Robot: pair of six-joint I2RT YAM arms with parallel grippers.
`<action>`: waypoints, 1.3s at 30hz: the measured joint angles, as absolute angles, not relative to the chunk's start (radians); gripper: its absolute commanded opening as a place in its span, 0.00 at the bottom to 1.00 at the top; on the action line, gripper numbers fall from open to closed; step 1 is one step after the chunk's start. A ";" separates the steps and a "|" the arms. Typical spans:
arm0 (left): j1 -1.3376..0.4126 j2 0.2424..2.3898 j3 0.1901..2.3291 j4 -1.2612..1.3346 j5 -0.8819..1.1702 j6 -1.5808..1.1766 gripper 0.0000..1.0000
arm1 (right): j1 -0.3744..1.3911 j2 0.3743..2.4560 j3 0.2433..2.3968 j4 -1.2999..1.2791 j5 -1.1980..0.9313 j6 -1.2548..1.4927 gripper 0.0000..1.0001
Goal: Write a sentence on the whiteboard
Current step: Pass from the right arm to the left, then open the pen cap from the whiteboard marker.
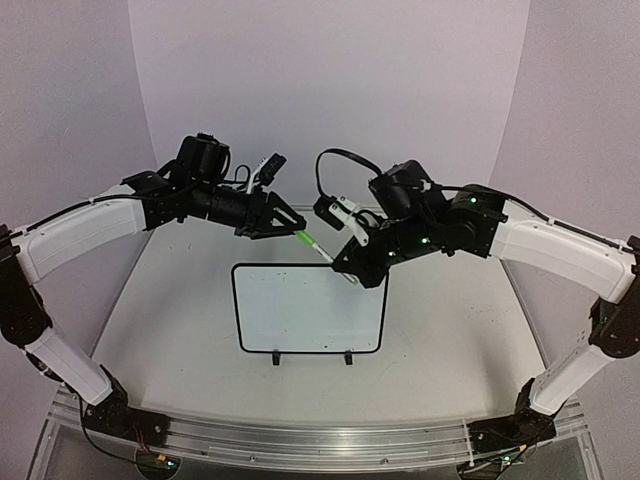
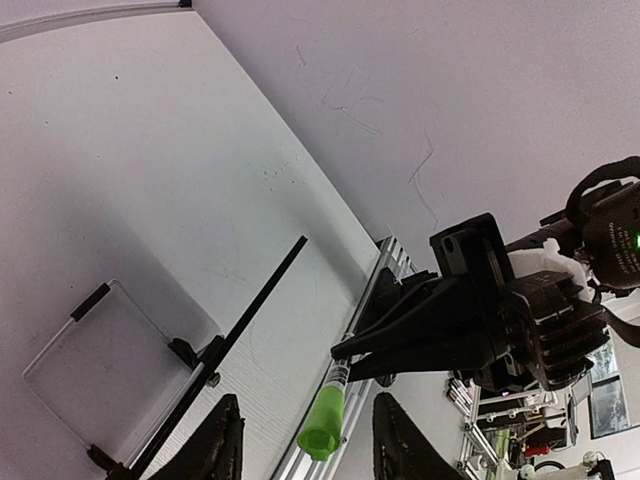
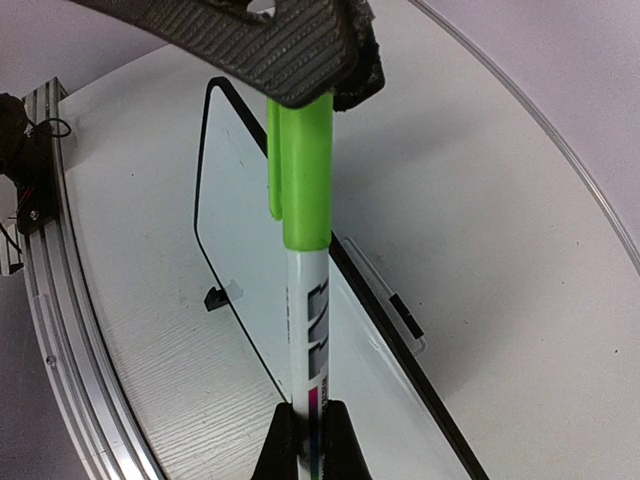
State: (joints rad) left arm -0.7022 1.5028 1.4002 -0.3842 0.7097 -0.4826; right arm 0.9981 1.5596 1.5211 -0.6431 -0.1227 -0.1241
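White table (image 1: 450,340), marker (image 3: 305,330) in right claw (image 3: 310,420)

Glossy whiteboard (image 1: 300,305), smooth plastic marker (image 3: 305,330), matt woodgrain table (image 3: 140,370), ribbed blk left pincer pad (image 3: 270,50), alu rail (image 3: 70,300)

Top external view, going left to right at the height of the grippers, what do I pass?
left arm → left gripper → green-capped marker → right gripper → right arm. The whiteboard lies nearer, spanning the middle three, so it is left out.
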 measured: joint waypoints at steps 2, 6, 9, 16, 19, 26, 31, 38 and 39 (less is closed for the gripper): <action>-0.704 1.509 1.406 -0.398 0.713 -0.473 0.33 | 0.998 1.564 1.525 -0.643 -0.118 -0.125 0.00; -0.709 1.517 1.407 -0.425 0.720 -0.462 0.21 | 0.998 1.571 1.528 -0.640 -0.113 -0.127 0.00; -0.713 1.522 1.408 -0.429 0.730 -0.450 0.08 | 0.998 1.573 1.528 -0.640 -0.110 -0.128 0.00; -0.719 1.531 1.422 -0.427 0.757 -0.442 0.00 | 0.998 1.579 1.528 -0.641 -0.102 -0.131 0.04; -0.719 1.531 1.416 -0.403 0.751 -0.447 0.00 | 0.998 1.578 1.522 -0.629 -0.090 -0.127 0.37; -0.721 1.437 1.199 -0.124 0.670 -0.563 0.00 | 0.917 1.501 1.383 -0.425 -0.153 -0.002 0.90; -0.721 1.354 1.029 0.171 0.602 -0.682 0.00 | 0.750 1.395 1.214 -0.155 -0.293 0.194 0.94; -0.721 1.335 0.970 0.520 0.570 -0.802 0.00 | 0.729 1.356 1.068 0.251 -0.506 0.457 0.94; -0.721 1.335 0.970 0.555 0.572 -0.814 0.00 | 0.728 1.357 1.055 0.305 -0.539 0.494 0.93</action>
State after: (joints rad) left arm -0.7212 1.3346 0.9699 0.5553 0.5716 -0.8139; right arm 0.7277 1.3567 1.0553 0.3051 -0.5389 0.4939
